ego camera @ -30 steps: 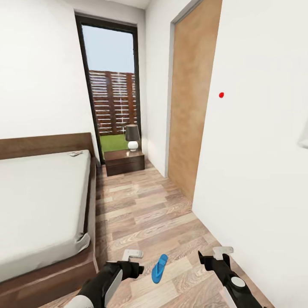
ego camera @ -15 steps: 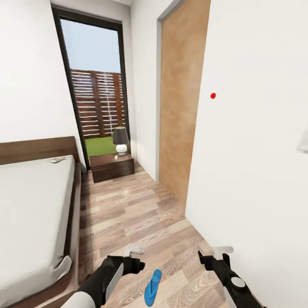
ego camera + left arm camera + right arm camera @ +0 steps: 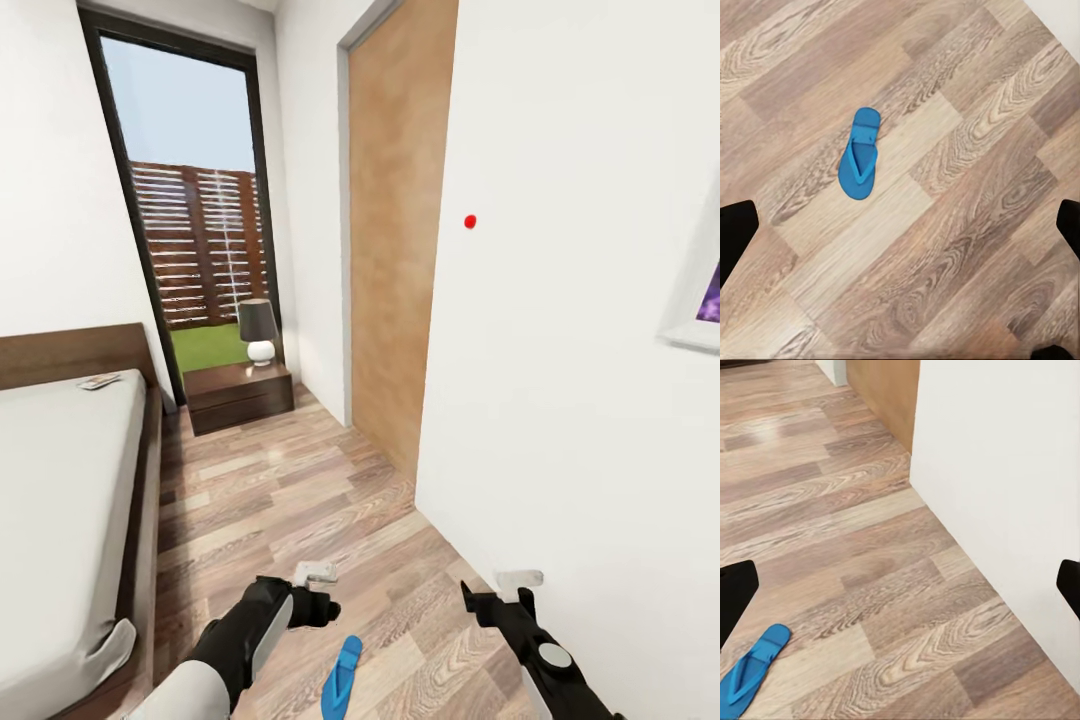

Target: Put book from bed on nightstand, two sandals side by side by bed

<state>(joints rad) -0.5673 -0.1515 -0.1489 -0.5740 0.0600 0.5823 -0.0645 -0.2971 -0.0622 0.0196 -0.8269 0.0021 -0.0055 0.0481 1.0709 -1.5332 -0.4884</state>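
Observation:
One bright blue sandal [image 3: 341, 677] lies flat on the wood floor between my two arms, also seen as the sandal [image 3: 859, 163] below the left wrist and the sandal [image 3: 750, 671] near the right wrist. My left gripper [image 3: 315, 592] hovers open just above and left of it, with nothing held. My right gripper [image 3: 497, 590] is open and empty near the white wall. The bed [image 3: 60, 500] runs along the left. A small thin flat thing [image 3: 100, 381] lies on the mattress by the headboard, too small to tell if it is the book. The nightstand [image 3: 238, 397] stands beyond the bed.
A lamp [image 3: 258, 331] sits on the nightstand in front of the tall black-framed window [image 3: 195, 200]. A wooden door [image 3: 395, 250] and the white wall [image 3: 560, 400] close off the right. The corner of a purple picture [image 3: 702, 300] hangs there. Open floor lies between bed and wall.
The whole view has swung to the right: bed, window and nightstand slid left and the picture's corner appeared. The sandal now sits lower in view. Both grippers keep their pose.

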